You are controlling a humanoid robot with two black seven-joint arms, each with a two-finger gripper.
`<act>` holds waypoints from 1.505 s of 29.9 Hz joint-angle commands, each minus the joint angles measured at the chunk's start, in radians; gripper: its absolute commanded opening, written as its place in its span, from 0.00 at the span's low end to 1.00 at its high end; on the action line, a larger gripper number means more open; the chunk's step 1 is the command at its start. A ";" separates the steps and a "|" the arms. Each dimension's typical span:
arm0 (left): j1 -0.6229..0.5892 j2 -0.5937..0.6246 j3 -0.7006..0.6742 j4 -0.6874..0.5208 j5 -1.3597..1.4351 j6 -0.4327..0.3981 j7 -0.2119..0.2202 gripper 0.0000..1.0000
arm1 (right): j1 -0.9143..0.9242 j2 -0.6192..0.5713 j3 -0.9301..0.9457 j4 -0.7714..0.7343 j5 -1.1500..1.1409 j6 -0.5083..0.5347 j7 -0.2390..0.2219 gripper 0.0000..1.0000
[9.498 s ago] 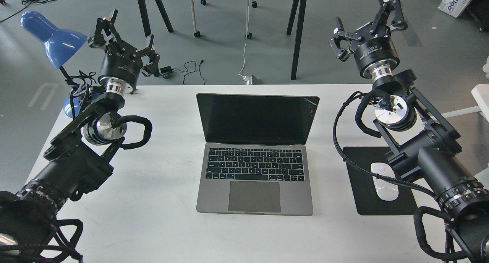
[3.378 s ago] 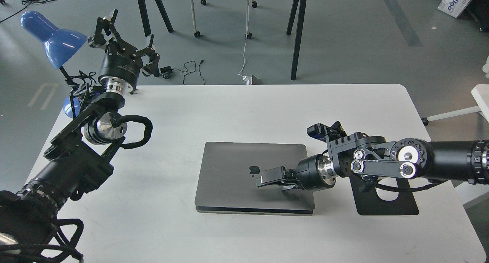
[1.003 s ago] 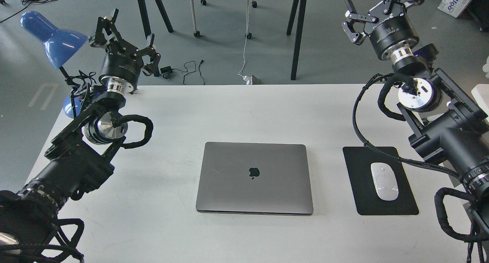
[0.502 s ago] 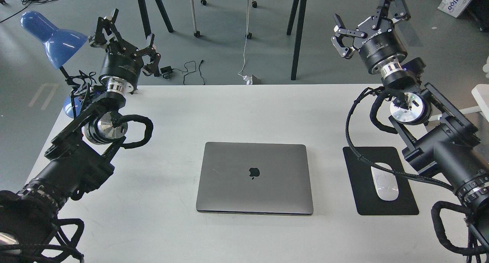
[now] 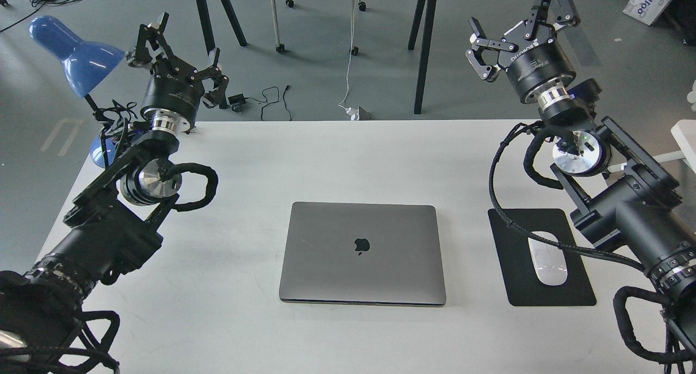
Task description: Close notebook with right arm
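Note:
The space-grey notebook [image 5: 361,251] lies shut flat in the middle of the white table [image 5: 348,162], its lid up with the dark apple logo showing. My right arm [image 5: 625,216] rises at the right; its gripper [image 5: 516,26] is open and empty, held high beyond the table's far right edge, well away from the notebook. My left gripper [image 5: 176,50] is open and empty, held high at the far left.
A black mouse pad [image 5: 522,287] with a white mouse [image 5: 546,257] lies right of the notebook, partly under my right arm. A blue desk lamp [image 5: 76,56] stands at the table's far left corner. Table legs and cables are on the floor behind.

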 commanded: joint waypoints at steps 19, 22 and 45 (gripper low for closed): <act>0.000 0.000 0.000 0.000 0.000 0.000 0.000 1.00 | 0.020 0.022 0.014 -0.020 -0.002 0.000 0.001 1.00; 0.000 0.000 0.000 0.000 0.000 0.000 0.000 1.00 | 0.022 0.022 0.002 -0.017 -0.002 0.003 0.001 1.00; 0.000 0.000 0.000 0.000 -0.002 0.000 0.000 1.00 | 0.000 0.013 -0.018 -0.006 -0.012 0.026 0.001 1.00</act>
